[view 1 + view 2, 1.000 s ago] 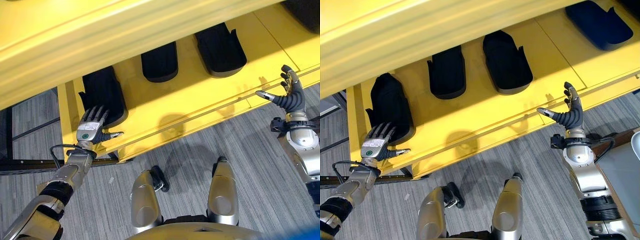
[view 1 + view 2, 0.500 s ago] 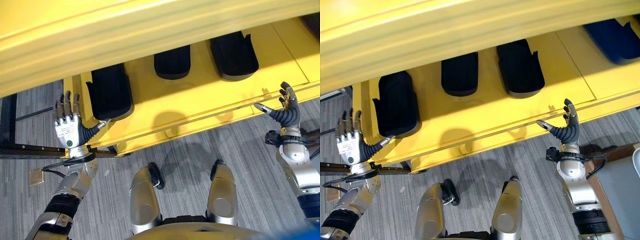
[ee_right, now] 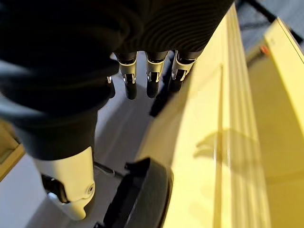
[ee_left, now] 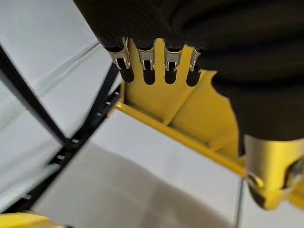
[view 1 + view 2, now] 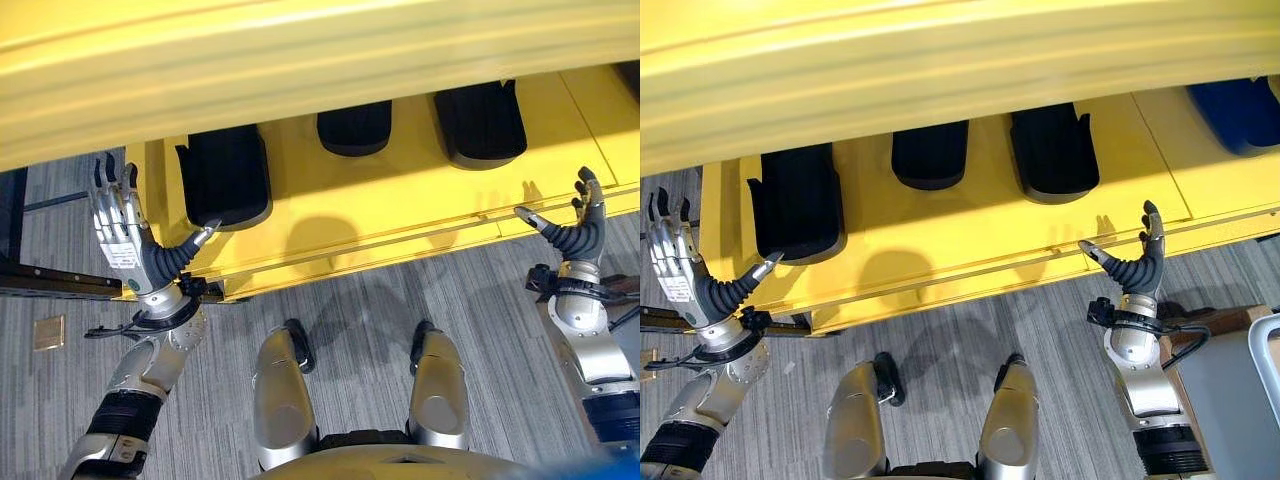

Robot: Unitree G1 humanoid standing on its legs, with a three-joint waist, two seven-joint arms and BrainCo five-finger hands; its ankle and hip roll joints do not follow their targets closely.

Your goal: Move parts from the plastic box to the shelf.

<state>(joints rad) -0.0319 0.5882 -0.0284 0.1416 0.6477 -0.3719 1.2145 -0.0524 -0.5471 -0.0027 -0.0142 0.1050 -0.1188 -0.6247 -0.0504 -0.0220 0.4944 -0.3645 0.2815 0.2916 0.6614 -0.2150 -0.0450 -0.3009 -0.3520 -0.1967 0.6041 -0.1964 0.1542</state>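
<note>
From the left eye view, three black parts are lying in a row on the yellow shelf [image 5: 400, 200]: a left part [image 5: 225, 180] near the shelf's left end, a middle part [image 5: 354, 127] and a right part [image 5: 482, 122]. The upper shelf board [image 5: 300, 70] is hiding the far ends of all three. The left hand [image 5: 125, 240] is standing just off the shelf's left front corner, fingers spread wide and straight, holding nothing. The right hand [image 5: 578, 232] is hovering by the front edge near the right end, also wide and empty.

The right eye view is showing the same row, plus a blue part [image 5: 1238, 108] at the shelf's right end, cut off by the upper board and the picture's edge. A grey box [image 5: 1240, 400] is peeking in at the lower right, mostly out of frame.

The left wrist view is showing straight fingers [image 4: 148, 66] over the yellow frame.

The right wrist view is showing straight fingers [image 3: 151, 76] beside the shelf's front edge, with one black part's rim partly visible.
</note>
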